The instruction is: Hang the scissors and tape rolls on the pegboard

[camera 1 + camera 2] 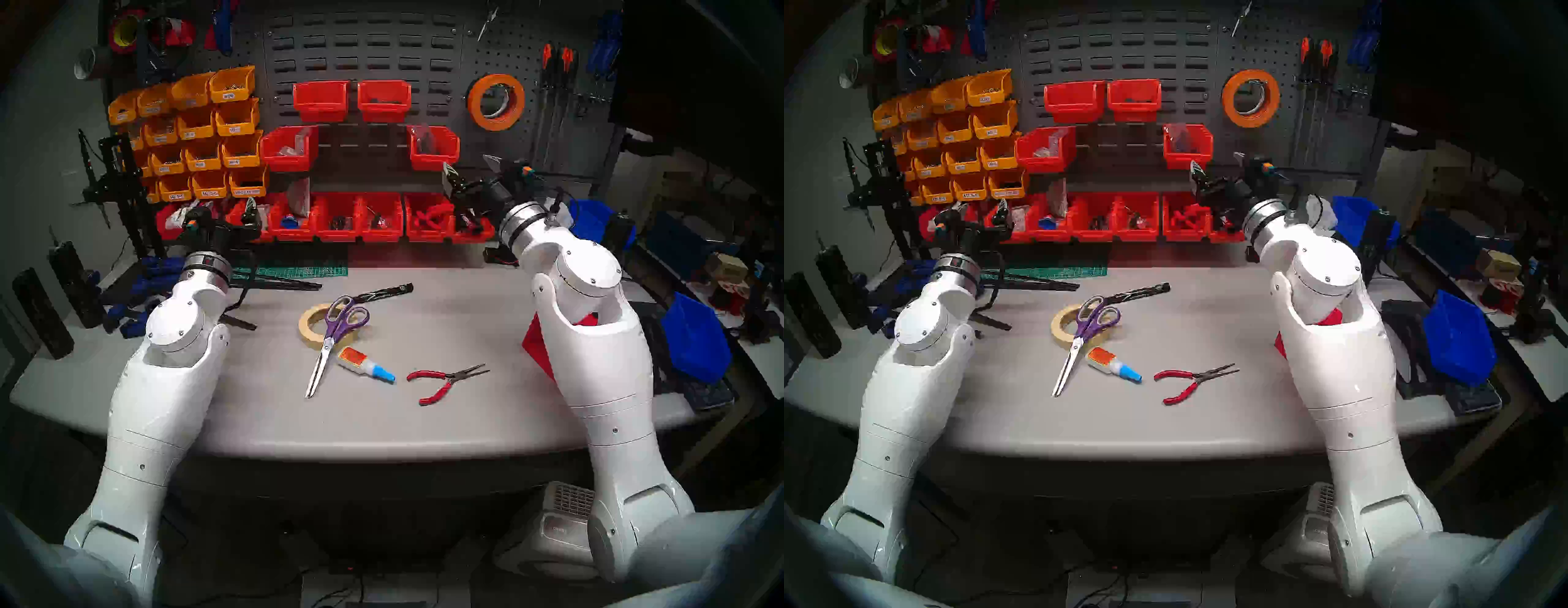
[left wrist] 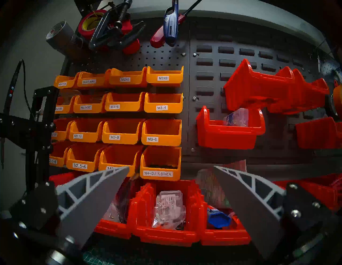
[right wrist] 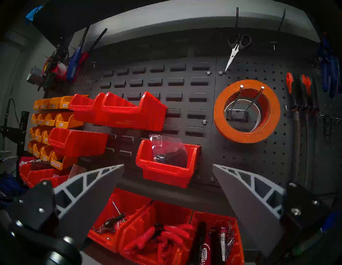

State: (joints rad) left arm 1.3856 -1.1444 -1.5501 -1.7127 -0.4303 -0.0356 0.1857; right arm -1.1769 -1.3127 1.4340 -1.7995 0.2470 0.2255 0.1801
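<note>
The orange roll (image 3: 247, 111) is already hung on a two-pronged wire hook on the pegboard (image 3: 259, 157), to the right of the slotted panel with red bins (image 1: 384, 99). The scissors (image 1: 333, 339) and the cream roll (image 1: 318, 325) are left near the middle of the desk (image 1: 445, 416); the purple handles are laid across the roll, with the blades pointed toward the front edge. No black roll can be found in these views. Both pincers are held up in front of the wall, well apart from the desk things: the left pincer (image 2: 171, 186) is released and empty before the yellow bins (image 2: 122, 131), and the right pincer (image 3: 168, 185) is likewise released and empty, faced toward the red bins and the hung roll. The next pickup is judged to be the step in hand. It would best be begun with the scissors, since the roll is pinned beneath them. They should be gripped at the pivot or just below the handles, so that a loop is left free for a hook. The glue bottle (image 1: 365, 363), lying just beside the blades, should be avoided on the descent, and the pliers (image 1: 445, 380) nearer the front right are not to be touched. A bare hook beside the orange roll would have to be found first.
</note>
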